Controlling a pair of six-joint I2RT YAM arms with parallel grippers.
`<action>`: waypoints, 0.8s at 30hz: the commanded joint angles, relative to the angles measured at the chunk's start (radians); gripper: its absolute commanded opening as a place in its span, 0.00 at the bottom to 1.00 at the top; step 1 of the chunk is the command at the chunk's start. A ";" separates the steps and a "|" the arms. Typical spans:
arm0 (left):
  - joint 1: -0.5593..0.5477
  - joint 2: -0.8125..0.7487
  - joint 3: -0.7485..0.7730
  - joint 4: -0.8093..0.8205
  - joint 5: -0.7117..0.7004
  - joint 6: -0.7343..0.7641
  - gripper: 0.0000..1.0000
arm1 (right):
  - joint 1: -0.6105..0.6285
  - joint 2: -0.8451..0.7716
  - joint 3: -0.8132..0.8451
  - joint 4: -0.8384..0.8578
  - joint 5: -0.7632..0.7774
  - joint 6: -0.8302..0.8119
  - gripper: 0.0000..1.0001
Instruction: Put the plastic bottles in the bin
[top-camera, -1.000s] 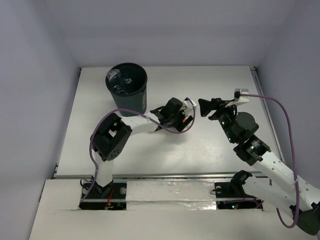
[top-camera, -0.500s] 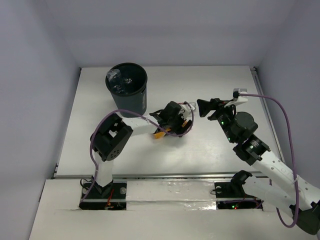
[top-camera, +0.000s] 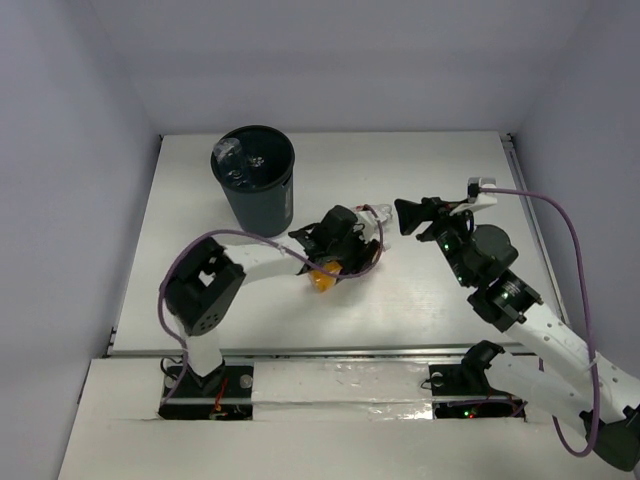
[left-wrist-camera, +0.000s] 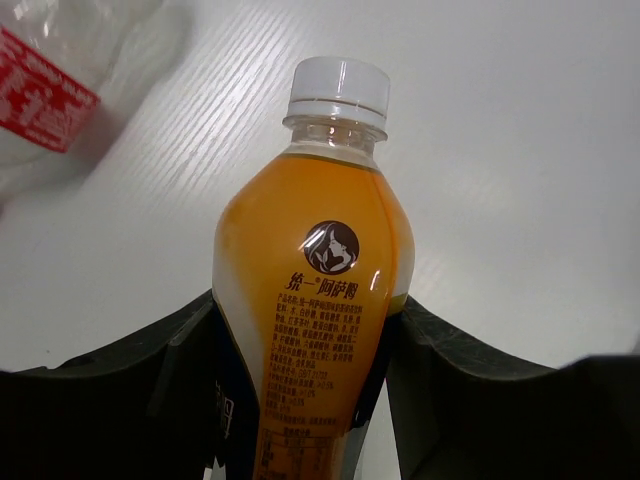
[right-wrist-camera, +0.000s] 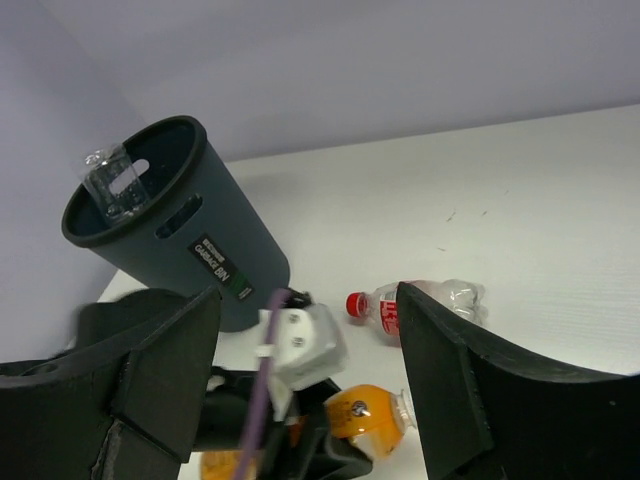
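My right gripper (right-wrist-camera: 308, 298) with jaws wide apart, black bin (right-wrist-camera: 175, 250) upright at left, clear bottle (right-wrist-camera: 113, 185) in its mouth, red-capped bottle (right-wrist-camera: 425, 303) lying on the white table (right-wrist-camera: 540, 190), orange bottle (right-wrist-camera: 372, 415) nearer me.

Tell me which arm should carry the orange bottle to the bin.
Left. The left gripper is pressed against both sides of the orange bottle, and the bin stands on that side. The right gripper hangs open, away from the bottle.
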 joint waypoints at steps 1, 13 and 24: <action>-0.030 -0.212 -0.007 0.059 0.069 -0.060 0.45 | -0.005 -0.017 0.031 0.010 -0.014 -0.010 0.76; 0.088 -0.573 0.128 0.232 -0.205 -0.186 0.46 | -0.005 -0.003 0.014 0.029 -0.031 -0.006 0.75; 0.501 -0.383 0.358 0.394 -0.305 -0.234 0.45 | -0.005 0.040 -0.014 0.089 -0.075 -0.030 0.75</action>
